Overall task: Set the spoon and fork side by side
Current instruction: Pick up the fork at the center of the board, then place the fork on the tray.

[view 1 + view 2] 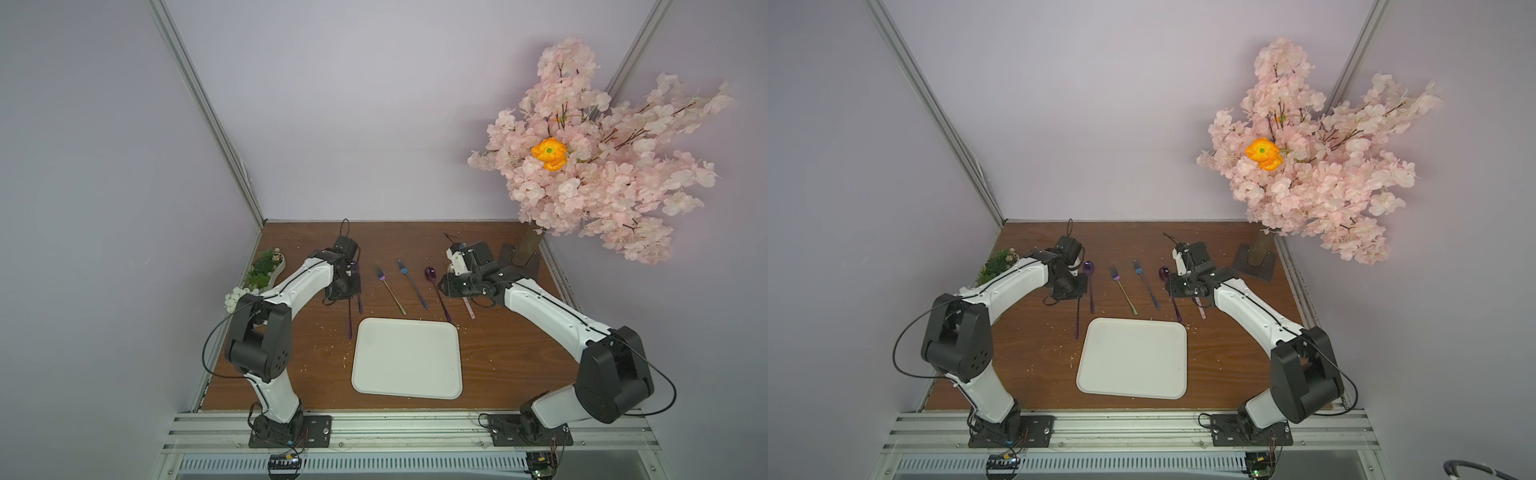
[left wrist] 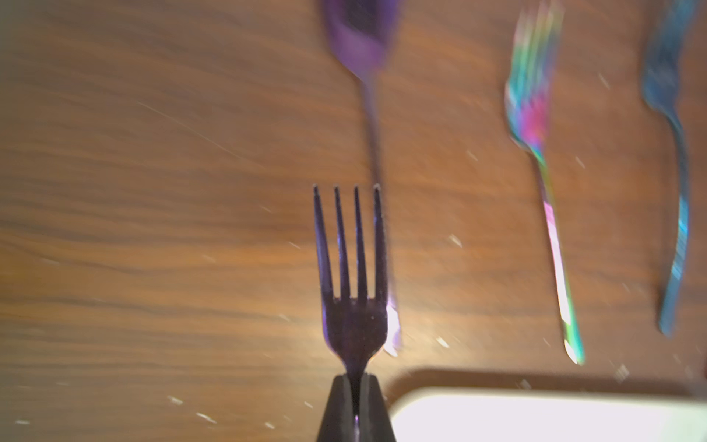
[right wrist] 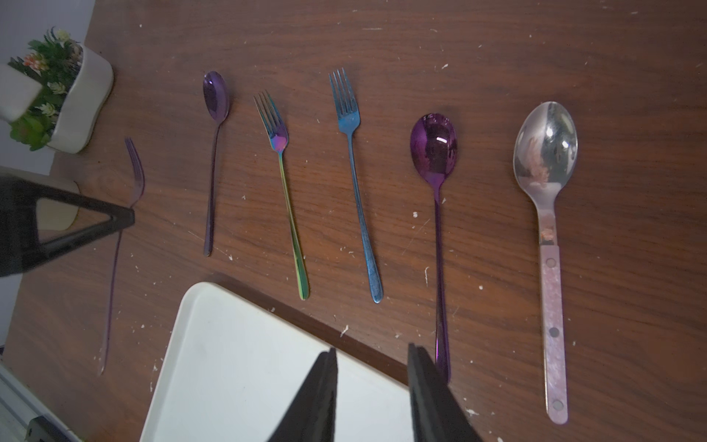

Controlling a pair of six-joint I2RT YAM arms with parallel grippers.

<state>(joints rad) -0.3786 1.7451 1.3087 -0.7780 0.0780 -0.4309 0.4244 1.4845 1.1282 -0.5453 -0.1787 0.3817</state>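
Note:
My left gripper (image 2: 355,380) is shut on the neck of a dark purple fork (image 2: 352,287), just below the tines. The fork's thin handle (image 1: 350,320) runs toward the tray, left of the other cutlery. Right beside it a small purple spoon (image 3: 216,95) lies on the table, its handle (image 2: 377,160) close along the fork's tines. My right gripper (image 3: 371,356) is partly open and holds nothing. It hangs over the tray's far right corner, next to the handle end of a large purple spoon (image 3: 434,145).
A rainbow fork (image 3: 275,126) and a blue fork (image 3: 346,111) lie between the two purple spoons. A silver spoon with a pink handle (image 3: 545,145) lies furthest right. A white tray (image 1: 407,357) sits in front. A small plant pot (image 3: 76,111) stands far left, a pink blossom tree (image 1: 594,166) back right.

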